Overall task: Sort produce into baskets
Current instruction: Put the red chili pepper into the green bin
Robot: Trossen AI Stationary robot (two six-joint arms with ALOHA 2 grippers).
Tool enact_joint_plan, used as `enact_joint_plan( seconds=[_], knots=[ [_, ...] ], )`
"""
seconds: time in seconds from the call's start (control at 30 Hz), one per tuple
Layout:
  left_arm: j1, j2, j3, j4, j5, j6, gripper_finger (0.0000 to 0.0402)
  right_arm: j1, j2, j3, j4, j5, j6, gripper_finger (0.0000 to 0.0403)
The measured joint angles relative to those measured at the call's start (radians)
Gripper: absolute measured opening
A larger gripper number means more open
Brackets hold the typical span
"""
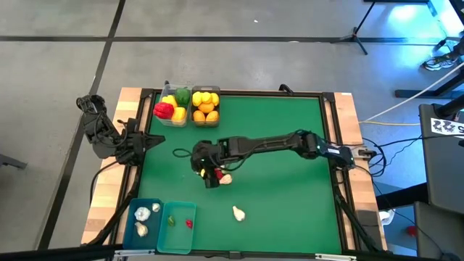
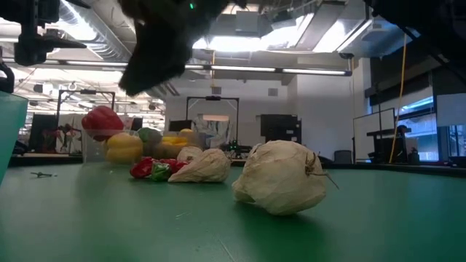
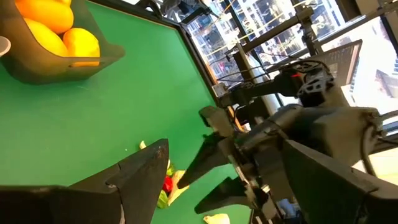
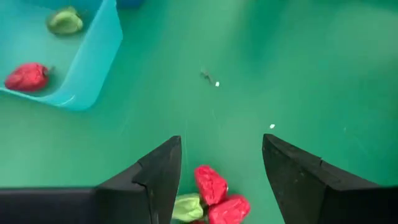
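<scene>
Green felt covers the table (image 1: 290, 145), and near its middle we see the right gripper (image 4: 221, 168) hanging well above a little heap of chilies (image 4: 214, 198), two red and one green. Its fingers (image 4: 158, 174) stand apart above the heap, touching none of it. One garlic bulb (image 1: 225, 178) lies just beside the chilies; a second garlic bulb (image 1: 238, 213) sits toward six o'clock, well apart.

At eleven o'clock two clear bins touch: the pepper bin (image 1: 172, 109) and the citrus bin (image 1: 205, 105). At seven o'clock two teal bins stand side by side: the garlic bin (image 1: 142, 217), and the chili bin (image 1: 179, 219) holding one red and one green chili.

Our left gripper (image 1: 141, 141) waits at the nine o'clock edge, fingers apart, holding nothing.
</scene>
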Motion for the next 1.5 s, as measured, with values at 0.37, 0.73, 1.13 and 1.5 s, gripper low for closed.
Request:
enact_joint_plan(
  seconds=[0.37,0.73,1.13,1.5],
  knots=[
    [0.0,0.0,0.0,-0.026,0.0,-0.007,0.0306,0.002,-0.001,-0.251,0.161,-0.013,0.033,0.0218],
    [0.0,0.0,0.0,-0.026,-0.007,-0.01,0.0306,-0.001,-0.001,-0.363,0.299,-0.003,0.049,0.0218],
    [0.0,0.0,0.0,-0.026,-0.008,-0.011,0.0306,-0.004,-0.001,-0.384,0.306,0.046,0.066,0.0196],
    [0.0,0.0,0.0,-0.026,-0.008,-0.025,0.0306,-0.001,-0.006,-0.383,0.304,0.042,0.077,0.01]
  ],
)
